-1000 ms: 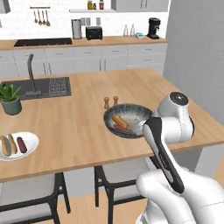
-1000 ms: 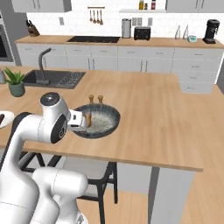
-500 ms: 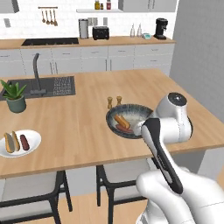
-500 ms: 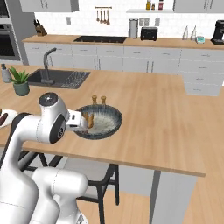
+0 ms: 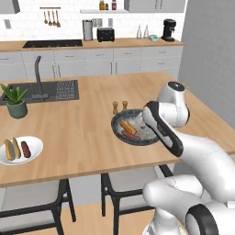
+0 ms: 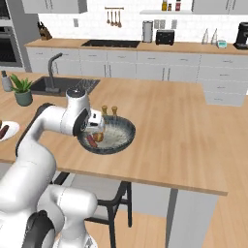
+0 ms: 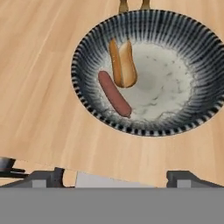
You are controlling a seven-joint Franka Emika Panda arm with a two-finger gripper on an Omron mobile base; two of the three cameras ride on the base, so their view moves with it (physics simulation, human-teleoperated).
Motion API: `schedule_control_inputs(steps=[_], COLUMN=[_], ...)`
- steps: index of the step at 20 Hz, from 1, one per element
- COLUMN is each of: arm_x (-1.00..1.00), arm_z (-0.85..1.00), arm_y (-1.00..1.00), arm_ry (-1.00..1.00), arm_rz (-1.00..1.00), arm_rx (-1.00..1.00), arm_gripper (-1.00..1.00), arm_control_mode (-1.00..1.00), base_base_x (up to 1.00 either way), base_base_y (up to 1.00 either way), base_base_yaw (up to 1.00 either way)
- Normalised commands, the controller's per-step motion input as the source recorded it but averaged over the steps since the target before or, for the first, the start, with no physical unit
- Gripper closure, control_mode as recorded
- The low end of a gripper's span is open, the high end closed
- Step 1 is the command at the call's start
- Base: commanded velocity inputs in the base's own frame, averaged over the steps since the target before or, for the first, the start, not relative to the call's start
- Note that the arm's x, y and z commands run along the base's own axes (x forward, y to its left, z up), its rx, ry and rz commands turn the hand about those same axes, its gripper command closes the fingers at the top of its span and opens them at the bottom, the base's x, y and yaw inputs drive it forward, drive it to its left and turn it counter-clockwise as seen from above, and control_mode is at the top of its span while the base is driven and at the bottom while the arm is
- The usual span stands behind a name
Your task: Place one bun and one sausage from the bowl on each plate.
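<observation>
so the arm is hanging over the dark bowl (image 7: pixel 144 72) near the front edge of the wooden worktop (image 5: pixel 82 128), and the tool (image 7: pixel 118 177) is sitting with its jaws spread wide, holding nothing. in the hand view it's looking pretty much straight down into the bowl, which makes sense if it's lining up a pick

inside the bowl there's one bun (image 7: pixel 123 63) and one sausage (image 7: pixel 114 93) lying side by side, nearly touching, both off toward one side of the mottled middle. in the left base view the same pair is showing as orange-ish shapes at the bowl's near-left part. two little wooden shakers (image 5: pixel 119 107) are standing just behind the bowl, so they're worth keeping clear of

way off on the left of the worktop a white plate (image 5: pixel 36 144) is sitting with what looks like a bun and a sausage on it already, so that one's probably done. the teal plate isn't something that can be placed from these shots

judging by this, the arm is about halfway through and the likely next thing is dropping down onto either the bun or the sausage. the sausage is thin and lying on a sloped bit of bowl, so it could roll or slip when the jaws close. potted plant (image 5: pixel 16 102) and sink are well away
</observation>
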Motion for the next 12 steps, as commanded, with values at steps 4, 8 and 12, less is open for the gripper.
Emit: schedule_control_inputs(steps=[4, 8, 12], arm_x=[1.00, 1.00, 0.88], arm_z=[-0.05, -0.42, -0.77], arm_y=[0.00, 0.02, 0.18], arm_ry=[0.27, 0.22, 0.07], arm_rz=[0.00, -0.07, -0.02], arm_rx=[0.19, 0.03, -0.05], arm_gripper=[-1.00, -1.00, -1.00], arm_control_mode=[-1.00, -1.00, -1.00], base_base_x=[0.00, 0.00, 0.00], base_base_y=[0.00, 0.00, 0.00], base_base_yaw=[0.00, 0.00, 0.00])
